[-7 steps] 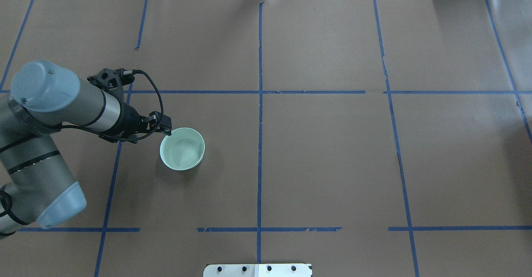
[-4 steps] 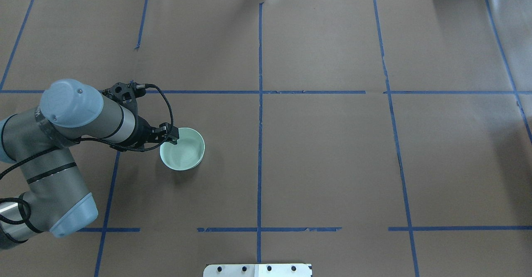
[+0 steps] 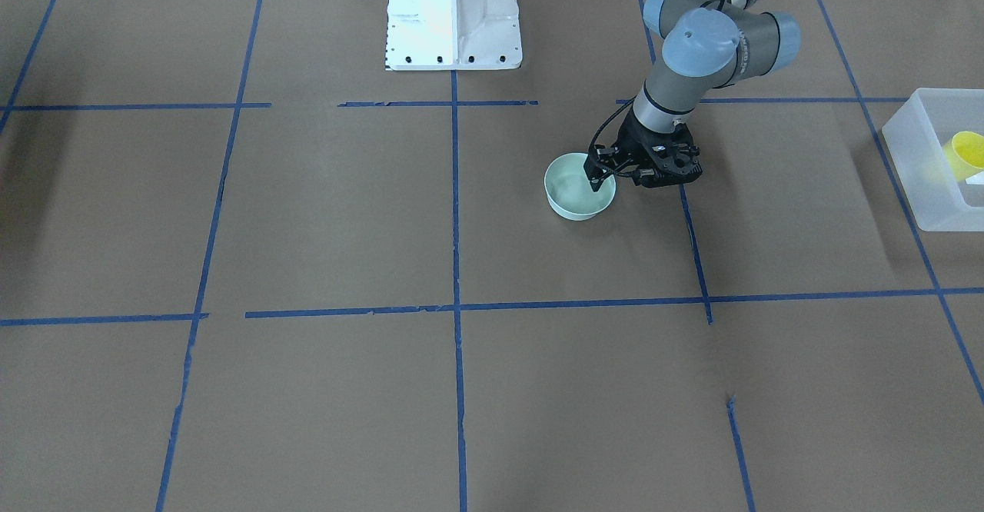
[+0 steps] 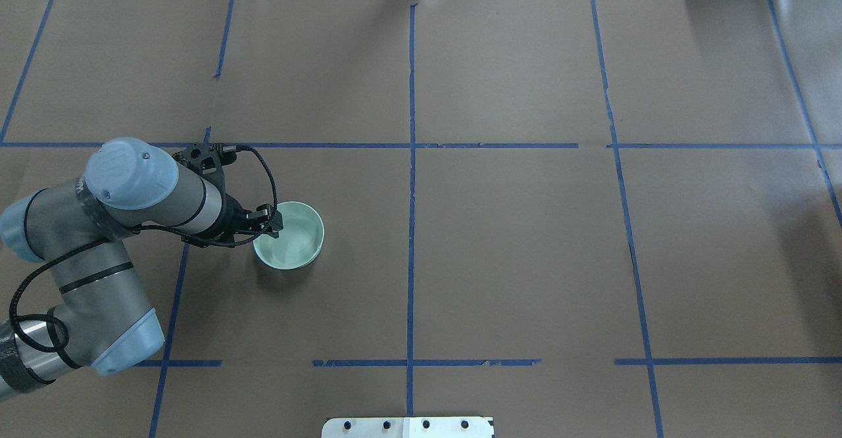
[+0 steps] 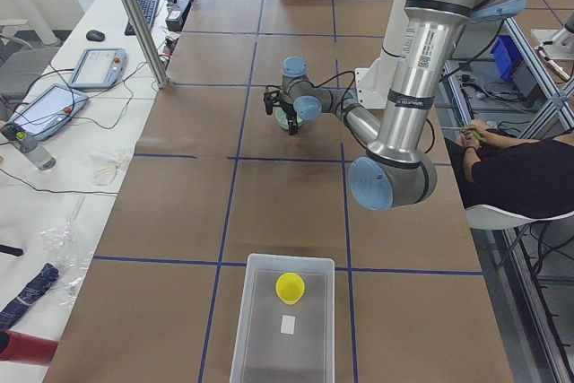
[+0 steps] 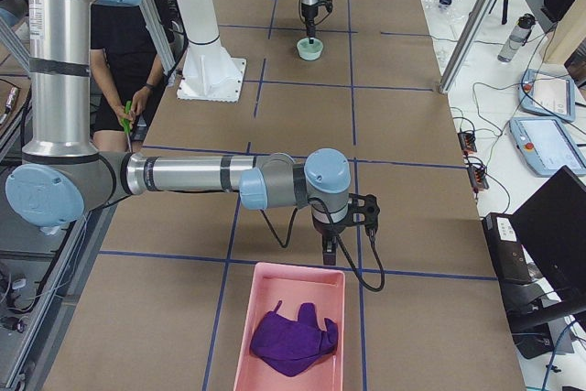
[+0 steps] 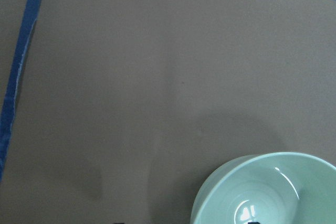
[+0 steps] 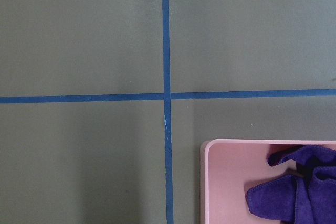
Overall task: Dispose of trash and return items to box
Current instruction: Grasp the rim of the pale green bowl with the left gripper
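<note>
Left gripper (image 4: 268, 226) has fingers spread astride the bowl (image 4: 297, 237) rim, one inside; cup (image 3: 967, 152) lies in box (image 3: 916, 177); right gripper (image 6: 328, 246) hangs beside tray (image 6: 265, 316), finger state unclear

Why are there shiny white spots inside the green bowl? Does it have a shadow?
Left wrist view: glare glints inside the pale mint-green round bowl, a soft shadow on the brown paper table cover beside it; overhead view: its shadow looks faint.
</note>
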You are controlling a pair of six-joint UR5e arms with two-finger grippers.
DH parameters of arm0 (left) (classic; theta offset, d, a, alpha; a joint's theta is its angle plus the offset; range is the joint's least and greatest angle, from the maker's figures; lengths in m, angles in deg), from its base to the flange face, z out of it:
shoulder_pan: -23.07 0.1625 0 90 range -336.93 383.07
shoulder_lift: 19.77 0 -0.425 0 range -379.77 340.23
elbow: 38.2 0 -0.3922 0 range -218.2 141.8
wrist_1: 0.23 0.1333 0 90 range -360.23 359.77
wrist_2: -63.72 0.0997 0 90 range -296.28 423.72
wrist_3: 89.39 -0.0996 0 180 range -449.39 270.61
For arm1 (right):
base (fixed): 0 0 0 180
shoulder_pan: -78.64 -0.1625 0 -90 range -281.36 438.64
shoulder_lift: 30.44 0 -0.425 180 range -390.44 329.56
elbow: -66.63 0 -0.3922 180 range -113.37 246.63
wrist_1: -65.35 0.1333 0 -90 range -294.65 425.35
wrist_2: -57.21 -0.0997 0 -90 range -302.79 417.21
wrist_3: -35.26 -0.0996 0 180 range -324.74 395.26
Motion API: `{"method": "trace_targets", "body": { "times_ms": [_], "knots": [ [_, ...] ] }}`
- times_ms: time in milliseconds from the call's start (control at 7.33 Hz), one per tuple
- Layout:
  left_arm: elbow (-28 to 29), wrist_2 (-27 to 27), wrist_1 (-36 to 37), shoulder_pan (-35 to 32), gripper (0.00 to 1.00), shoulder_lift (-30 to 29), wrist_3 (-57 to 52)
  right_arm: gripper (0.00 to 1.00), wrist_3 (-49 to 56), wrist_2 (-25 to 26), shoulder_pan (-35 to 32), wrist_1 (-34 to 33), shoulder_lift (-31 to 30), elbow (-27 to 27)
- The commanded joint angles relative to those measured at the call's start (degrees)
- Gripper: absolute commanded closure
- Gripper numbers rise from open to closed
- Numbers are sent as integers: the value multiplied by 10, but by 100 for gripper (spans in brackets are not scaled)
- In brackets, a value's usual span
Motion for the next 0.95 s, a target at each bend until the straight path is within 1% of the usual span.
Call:
{"method": "trace_targets", "body": {
  "times_ms": [0, 136, 409, 545, 682, 818],
  "knots": [
    [16, 1, -25, 7, 23, 1, 9, 0, 0, 0, 0, 1, 0, 0],
    [12, 1, -25, 7, 40, 1, 10, 0, 0, 0, 0, 1, 0, 0],
    [6, 2, -25, 7, 91, 0, 28, 0, 1, 0, 0, 1, 1, -1],
    [5, 1, -25, 8, 100, 0, 30, 0, 1, 0, 1, 1, 2, -1],
    [4, -1, -24, 8, 100, 0, 31, 0, 1, 0, 1, 1, 2, -1],
    [-14, -2, -23, 5, 100, 5, 31, 0, 1, 0, 0, 1, 1, -1]
  ]
}}
